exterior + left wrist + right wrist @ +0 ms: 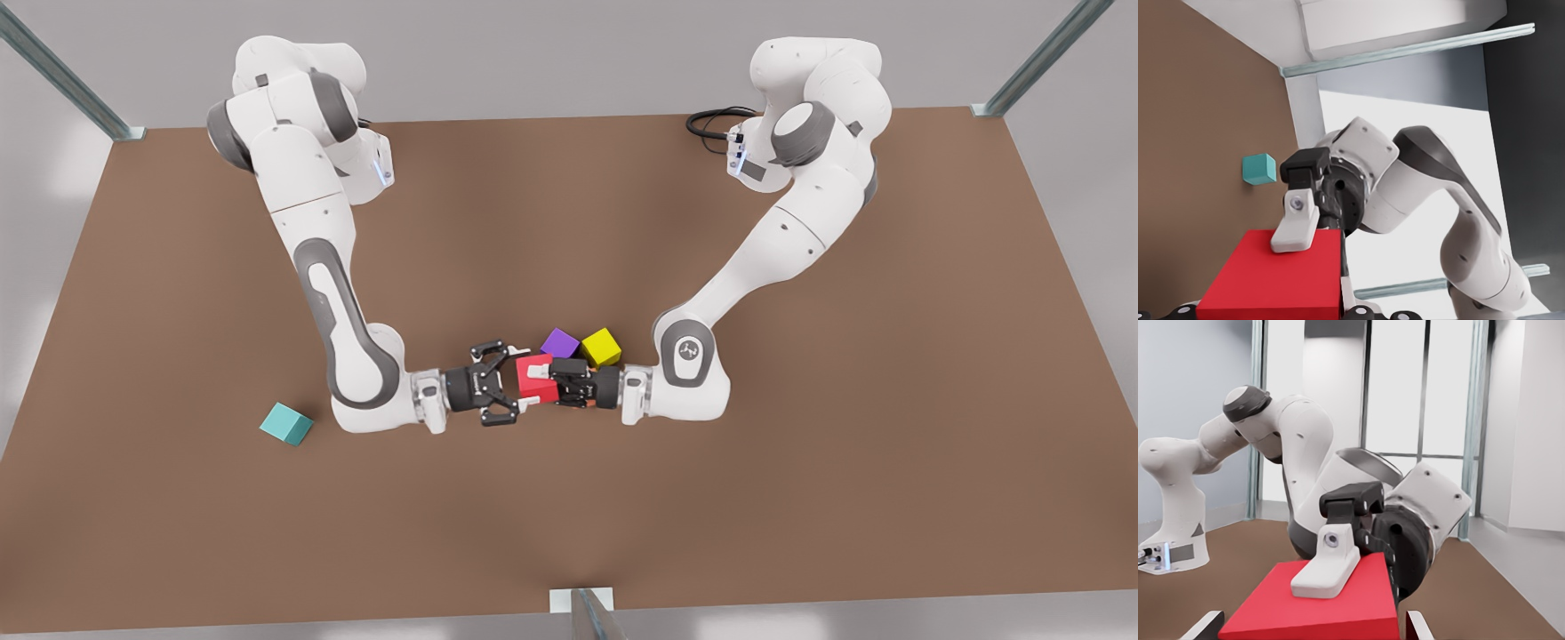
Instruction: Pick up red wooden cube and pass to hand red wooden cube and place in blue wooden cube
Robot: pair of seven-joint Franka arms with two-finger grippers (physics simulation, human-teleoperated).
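Closest of all in the right wrist view is the red wooden cube [1311, 610], between the two pale fingertips [1205, 625] of my right gripper [1310, 628], which are open, clear of its opposite sides. Facing me across it is my left gripper [1338, 600], its white pad [1328, 570] lying flat on the cube's upper face, so that one is grasping the cube. Brown table [1485, 607] spreads behind.

From the left wrist view the red cube again sits right in front of the lens, with one right-gripper pad [1295, 230] just clear of the face turned toward the camera. Past it, resting on the table, is the blue wooden cube [1259, 169], well apart from the red one.

On the front view my two arms meet wrist to wrist near the middle of the table, the right arm on the front view's left and the left arm on the front view's right, with the red cube between them. A purple cube [560, 342] and a yellow cube [601, 347] sit just behind the grippers. The blue wooden cube lies alone on the front view's left, beside my right arm's elbow.
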